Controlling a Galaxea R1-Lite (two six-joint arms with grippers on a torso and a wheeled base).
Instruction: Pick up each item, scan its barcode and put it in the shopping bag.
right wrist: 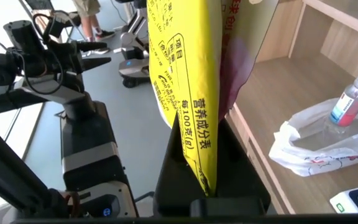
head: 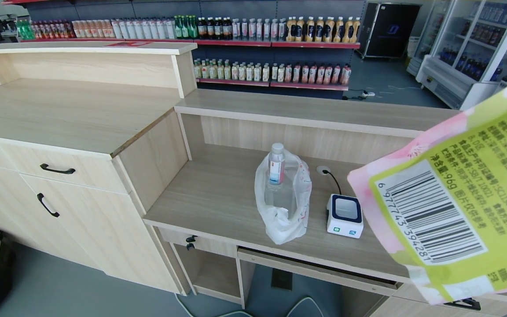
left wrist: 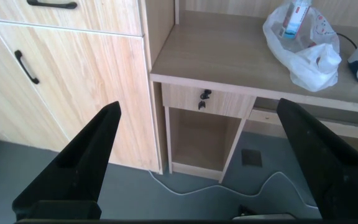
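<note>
The green-and-pink plastic snack packet (head: pixel 456 198) carries a white panel with a black barcode (head: pixel 434 215) and a row of digits beneath it, beside columns of small dark Chinese characters. In the right wrist view the packet (right wrist: pixel 188 93) shows more characters running lengthwise. The red-and-white label (head: pixel 276 169) on the clear plastic water bottle (head: pixel 275 193) is too small to read.
</note>
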